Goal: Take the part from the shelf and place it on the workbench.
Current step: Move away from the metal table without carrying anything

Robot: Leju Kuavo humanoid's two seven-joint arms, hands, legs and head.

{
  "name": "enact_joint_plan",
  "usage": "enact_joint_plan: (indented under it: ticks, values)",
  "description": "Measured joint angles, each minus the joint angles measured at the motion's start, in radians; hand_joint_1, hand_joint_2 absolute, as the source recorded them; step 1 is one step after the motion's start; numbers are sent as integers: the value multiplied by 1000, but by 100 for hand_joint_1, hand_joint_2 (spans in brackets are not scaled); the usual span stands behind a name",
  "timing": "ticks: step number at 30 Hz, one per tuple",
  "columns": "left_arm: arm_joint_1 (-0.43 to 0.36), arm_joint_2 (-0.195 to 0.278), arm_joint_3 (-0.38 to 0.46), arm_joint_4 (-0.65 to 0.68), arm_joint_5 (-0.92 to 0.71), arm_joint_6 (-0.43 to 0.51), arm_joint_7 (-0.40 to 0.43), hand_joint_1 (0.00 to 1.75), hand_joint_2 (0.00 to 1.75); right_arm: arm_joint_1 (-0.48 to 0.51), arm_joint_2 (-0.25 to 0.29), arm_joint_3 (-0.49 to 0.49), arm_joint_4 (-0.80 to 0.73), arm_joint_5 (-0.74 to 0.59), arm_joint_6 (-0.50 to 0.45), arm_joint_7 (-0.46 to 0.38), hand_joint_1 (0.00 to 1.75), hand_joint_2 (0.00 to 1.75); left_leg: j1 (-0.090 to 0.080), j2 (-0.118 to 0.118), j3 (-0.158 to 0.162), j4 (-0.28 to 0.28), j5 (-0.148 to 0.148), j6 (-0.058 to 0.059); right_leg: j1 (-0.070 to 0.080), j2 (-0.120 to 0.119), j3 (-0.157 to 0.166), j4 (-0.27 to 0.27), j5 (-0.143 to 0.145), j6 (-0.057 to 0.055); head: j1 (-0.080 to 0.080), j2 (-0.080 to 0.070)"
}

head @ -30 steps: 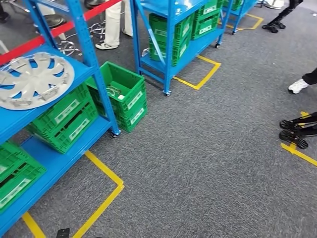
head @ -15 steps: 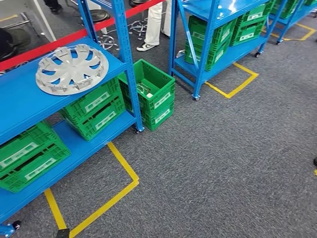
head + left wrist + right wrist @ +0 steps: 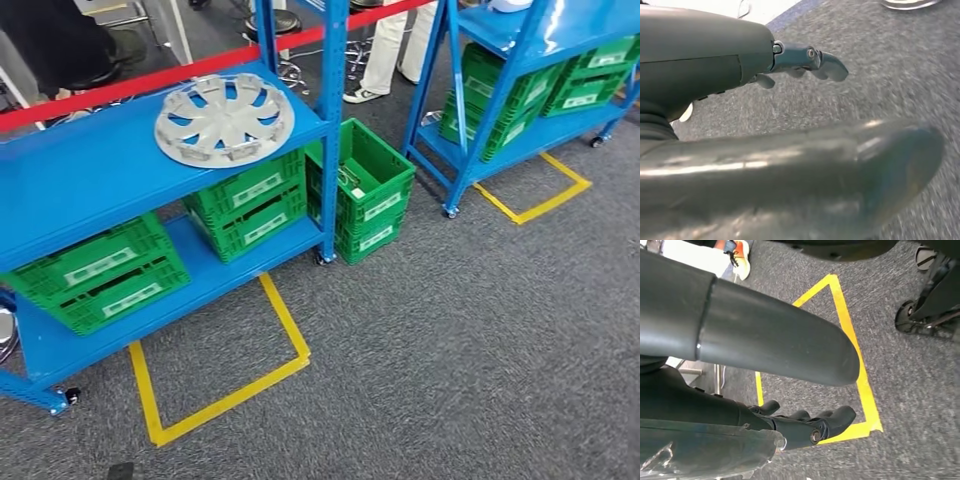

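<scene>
— Floor?
— Grey carpet, yellow tape outlines marking bays.
— Furniture?
— Two blue racks on castors: one near, another well apart. Green crates on lower shelves, two stacked green crates on the carpet between. Red barrier bar behind.

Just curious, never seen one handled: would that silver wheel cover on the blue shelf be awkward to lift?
The wheel cover is probably light and fairly stiff: thin, slotted, plastic-looking. It lies flat, so it likely slides rather than rolls.
</scene>
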Motion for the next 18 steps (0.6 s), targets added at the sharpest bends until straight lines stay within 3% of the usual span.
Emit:
enact_joint_plan:
  ticks: [1,3,5,6,7,8,10,12,14,15,16,18]
  values:
    - [0,1,0,0,0,0,0,0,0,-2,0,0,0,1,0,0,0,0,2,-11,0,-1,2,6,-3,25,-11,28,-20,5,2,0]
    - [-1,0,1,0,0,-1,0,0,0,0,0,2,0,2,0,0,0,0,4,-33,-2,-2,6,14,-6,85,-64,148,-86,12,7,0]
    - [-3,-1,2,0,0,-2,0,0,0,4,1,3,0,3,1,0,0,0,4,-60,-5,-1,8,17,-6,105,-129,279,-135,14,9,0]
    - [-2,-1,2,0,1,-2,0,0,0,6,1,4,0,3,0,0,0,0,4,-74,-5,-1,9,17,-7,108,-143,302,-132,14,10,0]
    - [-1,0,3,0,1,-2,0,0,0,8,1,4,0,4,0,0,0,0,5,-90,-4,-1,10,15,-8,111,-137,282,-108,14,10,0]
    - [0,0,3,0,1,-2,0,0,0,8,1,5,0,4,0,0,0,0,6,-105,-4,0,10,13,-11,121,-112,223,-69,14,10,0]
    - [-2,0,4,0,1,-2,0,0,0,7,1,6,1,5,0,0,0,0,7,-133,-6,3,11,2,-22,173,-48,78,-4,13,11,0]
    - [-3,0,4,0,1,-2,0,0,0,6,2,8,1,7,0,0,0,0,9,-158,-14,4,15,-13,-25,210,-19,12,10,6,11,0]
    - [-1,1,5,0,0,-2,0,0,0,5,2,9,2,10,-1,0,0,0,13,-179,-22,0,23,-28,-22,193,-16,9,11,-10,11,0]
    - [2,1,5,0,-1,-2,0,0,0,4,2,9,2,10,-1,0,0,0,13,-170,-26,3,21,-34,-21,181,-15,6,14,-18,10,0]
    - [2,1,6,0,-1,-2,0,0,0,4,2,9,2,11,-2,0,0,0,12,-147,-37,22,7,-38,-22,167,-15,3,17,-26,5,0]
    - [-1,1,6,0,-2,-1,0,0,0,6,1,9,2,13,-3,0,0,0,8,-83,-86,121,-53,-42,-18,135,-15,-2,21,-36,-4,0]
